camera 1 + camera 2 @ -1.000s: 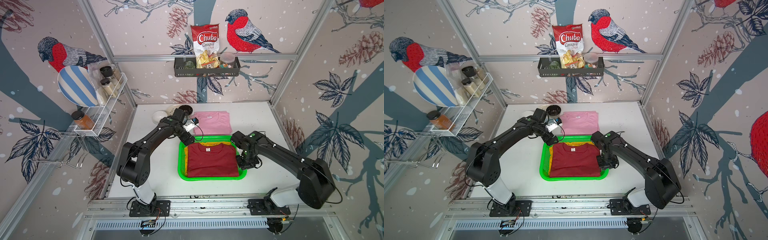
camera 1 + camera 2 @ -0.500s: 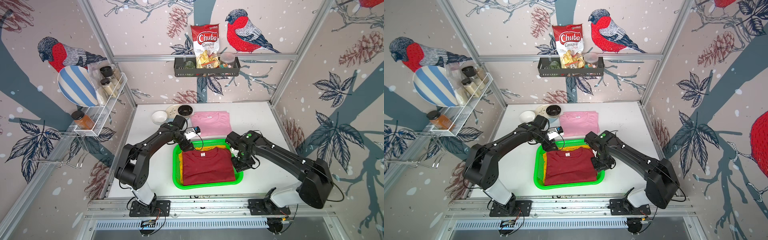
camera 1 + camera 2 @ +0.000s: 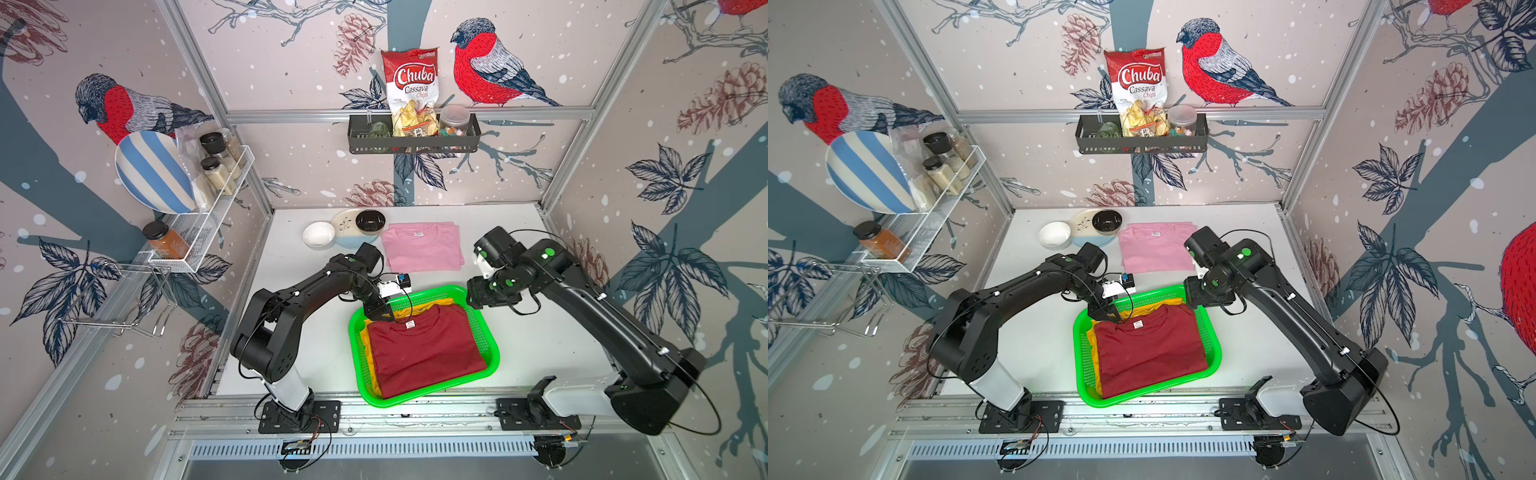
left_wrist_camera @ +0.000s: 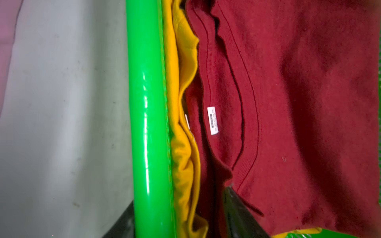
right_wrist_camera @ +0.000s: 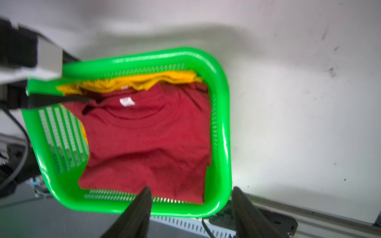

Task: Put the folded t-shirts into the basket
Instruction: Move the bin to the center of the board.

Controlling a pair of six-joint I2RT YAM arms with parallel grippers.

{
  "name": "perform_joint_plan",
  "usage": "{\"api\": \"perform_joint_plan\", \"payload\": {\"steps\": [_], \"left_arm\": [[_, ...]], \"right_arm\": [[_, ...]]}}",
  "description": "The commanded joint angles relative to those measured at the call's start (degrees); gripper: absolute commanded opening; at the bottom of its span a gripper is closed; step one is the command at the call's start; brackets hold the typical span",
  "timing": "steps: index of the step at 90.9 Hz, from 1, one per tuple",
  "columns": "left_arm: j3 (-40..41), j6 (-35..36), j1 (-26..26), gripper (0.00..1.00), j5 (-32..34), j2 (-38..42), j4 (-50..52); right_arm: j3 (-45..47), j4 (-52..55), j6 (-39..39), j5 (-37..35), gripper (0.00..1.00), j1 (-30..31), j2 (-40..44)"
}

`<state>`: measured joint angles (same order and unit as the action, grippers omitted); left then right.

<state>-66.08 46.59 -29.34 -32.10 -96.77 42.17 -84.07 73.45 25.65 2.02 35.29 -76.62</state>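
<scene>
L arm stretched low, left tool (image 3: 380,314) astride green basket (image 3: 415,398) far rim, grip unclear. R arm arched, right tool (image 5: 191,188) gaping, empty. In basket, dark red shirt (image 3: 424,357) lay atop mustard shirt (image 4: 185,61); pink shirt (image 3: 422,249) on tabletop (image 3: 540,332).

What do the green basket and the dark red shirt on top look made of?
Green basket: apparently glossy moulded plastic, with bright highlights along its smooth rim and slotted walls. Dark red shirt: soft matte knit, probably cotton; its ribbed collar, stitch lines and wrinkles show.
</scene>
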Motion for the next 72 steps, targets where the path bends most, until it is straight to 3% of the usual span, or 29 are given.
{"api": "perform_joint_plan", "payload": {"steps": [1, 13, 26, 39, 54, 66, 72], "left_arm": [[-2.68, 2.88, -1.92, 0.53, -2.11, -1.63, 2.48], [-6.76, 6.1, -3.49, 0.49, -0.83, -4.85, 4.65], [-12.69, 9.08, -3.53, 0.45, 1.01, -9.24, 6.67], [-19.55, 13.61, -3.53, 0.28, 1.31, -13.54, 10.67], [-25.36, 15.93, -3.53, 0.28, -0.13, -16.89, 15.69], [-25.53, 18.28, -3.53, 0.32, -2.54, -16.42, 19.51], [-24.3, 18.25, -3.44, 0.34, -2.55, -15.63, 19.78]], "right_arm": [[1.94, -8.87, -0.66, 3.9, 0.58, -5.21, -0.68], [4.96, -9.49, -3.67, 5.96, 0.57, -8.7, -5.1], [11.09, -6.26, -1.37, 1.94, 0.57, -9.42, -10.79], [19.6, -11.21, 1.73, 4.47, 0.56, -9.92, -8.38], [24.54, -14.58, 3.67, 8.47, 0.41, -7.82, -7.52], [26.56, -14.27, 5.07, 9.33, 0.28, -5.2, -5.81], [27.14, -13.1, 5.97, 9.29, 0.26, -3.3, -4.69]]}}
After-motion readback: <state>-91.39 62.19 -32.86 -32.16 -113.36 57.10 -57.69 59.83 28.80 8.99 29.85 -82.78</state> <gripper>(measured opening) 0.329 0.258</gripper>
